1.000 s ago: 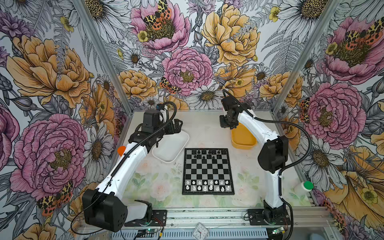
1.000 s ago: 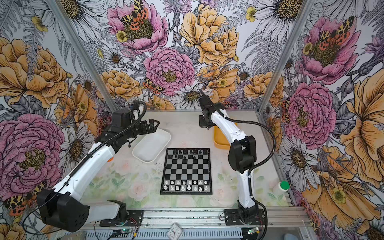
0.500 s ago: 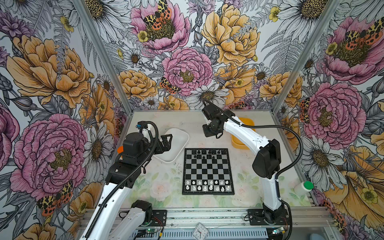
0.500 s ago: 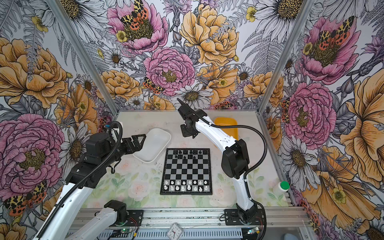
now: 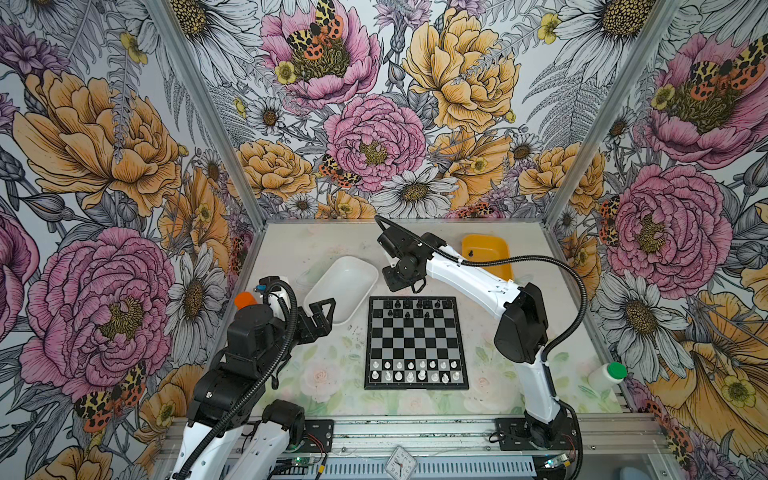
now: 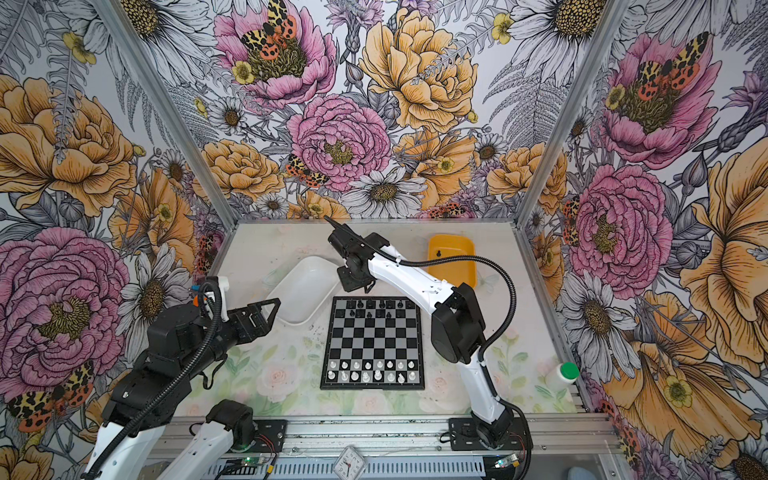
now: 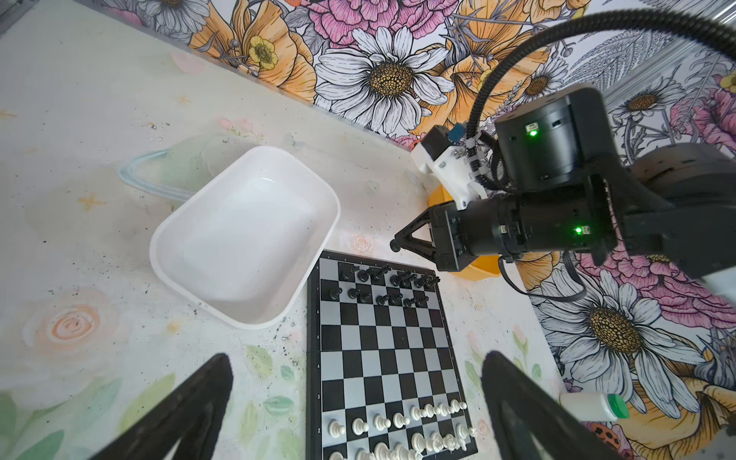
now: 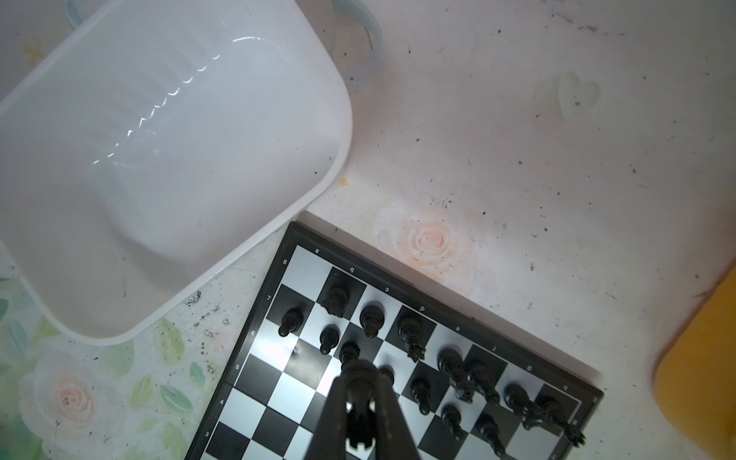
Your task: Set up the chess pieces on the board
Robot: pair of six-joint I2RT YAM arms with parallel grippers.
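Board (image 5: 416,332) on tabletop (image 5: 332,376), white tub (image 5: 347,286) beside its 10 o'clock corner, yellow tub (image 5: 487,254) at 1 o'clock, black pieces (image 5: 408,308) on 12 o'clock rows, right jaws clamping single black piece (image 8: 358,398) above them, left jaws spread wide at 9 o'clock.

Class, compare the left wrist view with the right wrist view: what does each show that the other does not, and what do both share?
Left wrist only: the white pieces ranked along the board's edge opposite the black ones, a green-capped bottle, and the open left end effector.
Right wrist only: a close look at the right end effector shut on a black piece above the board.
Both: the white tub, the board, the black pieces standing on it, and part of the yellow tub.
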